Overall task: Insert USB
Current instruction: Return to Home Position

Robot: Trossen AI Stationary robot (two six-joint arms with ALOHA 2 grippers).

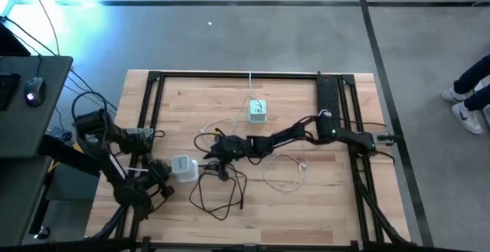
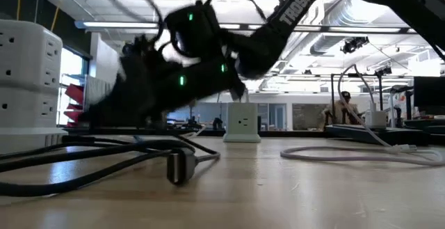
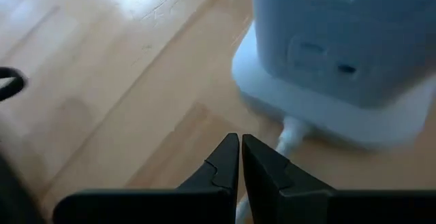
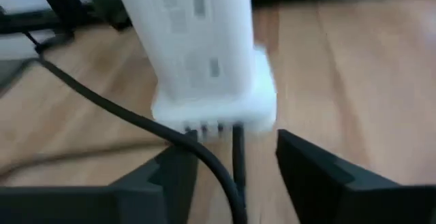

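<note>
Right gripper (image 4: 231, 149): fingers spread, nothing held. Outlet (image 4: 204, 54) is seen dead ahead of it, close, long axis upright. Black cable (image 4: 129, 118) appears plugged in at the outlet's base and is run back between the fingers. The pull-back is judged best taken straight rearward along the cable line, so nothing gets snagged. Left gripper (image 3: 240, 139): fingers pressed together, empty, held just short of the same outlet. Right gripper is judged the nearer to the plug. "TROSSEN" is read on the right arm (image 2: 299, 3). Outlet markings are not legible.
</note>
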